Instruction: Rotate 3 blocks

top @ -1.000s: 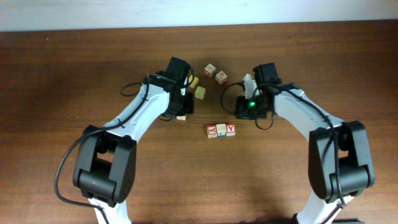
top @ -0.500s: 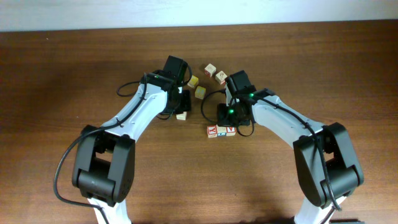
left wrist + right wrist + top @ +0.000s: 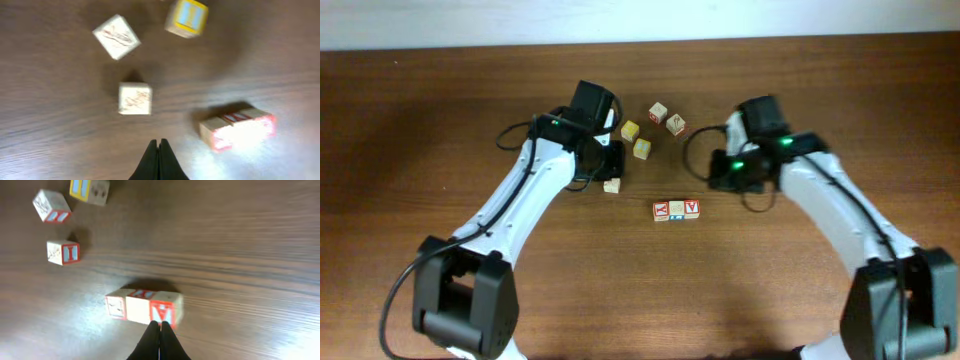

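Three blocks (image 3: 144, 307) just ahead of right tool (image 3: 160, 326)

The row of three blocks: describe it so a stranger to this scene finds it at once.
On the brown wooden table, look midway between the left arm and the right arm. In the overhead view, below the scattered cubes, lies the row of three blocks. Only these touch side by side in a straight line; every other cube sits alone.
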